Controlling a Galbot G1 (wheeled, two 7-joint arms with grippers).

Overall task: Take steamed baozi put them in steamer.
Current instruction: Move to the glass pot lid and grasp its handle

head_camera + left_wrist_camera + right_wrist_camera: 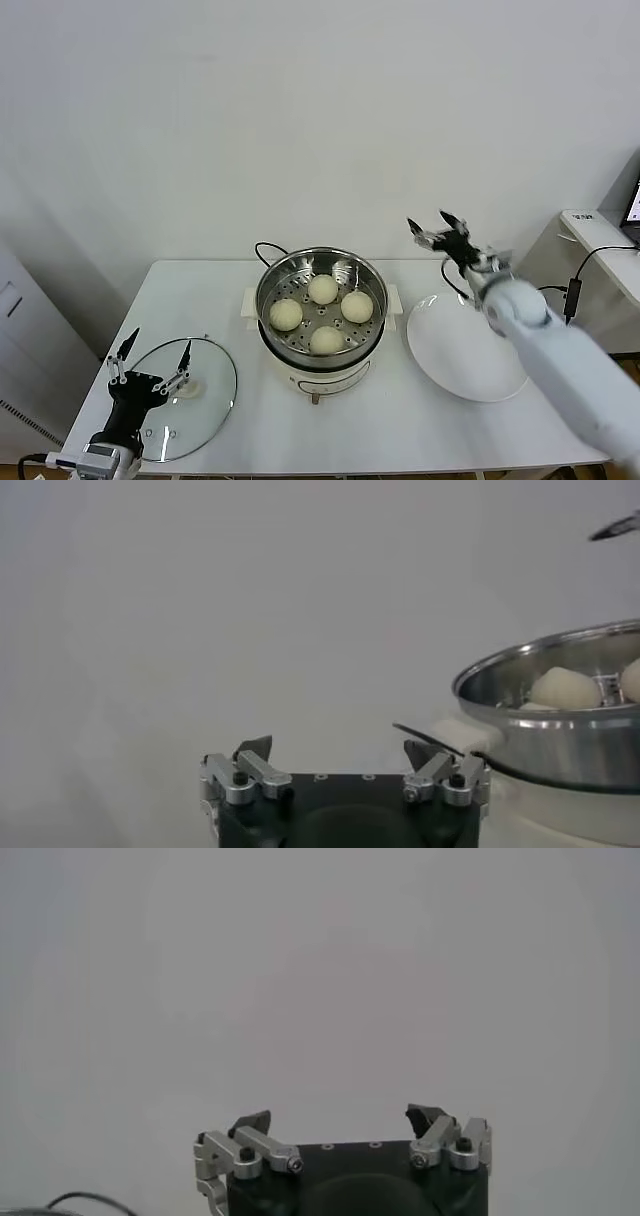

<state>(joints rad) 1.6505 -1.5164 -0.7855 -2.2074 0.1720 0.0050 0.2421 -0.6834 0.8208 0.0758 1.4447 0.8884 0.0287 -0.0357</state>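
The steamer [268,290] stands mid-table, a shiny steel pot on a white base. Several cream-white steamed baozi [322,289] lie side by side on its perforated bottom. My right gripper [432,228] is open and empty, raised above the table's back edge to the right of the steamer, over the far side of the white plate [470,370]. My left gripper [152,352] is open and empty at the front left, well above the glass lid [205,405]. The left wrist view shows the steamer [560,735] with baozi [565,688] inside, beyond my open left gripper [338,748]. The right wrist view shows only my open right gripper [340,1118] against the wall.
The white plate lies bare to the right of the steamer. A black cord [265,247] runs behind the steamer. A white side table [600,245] with a cable stands further right. The lid lies near the table's front left corner.
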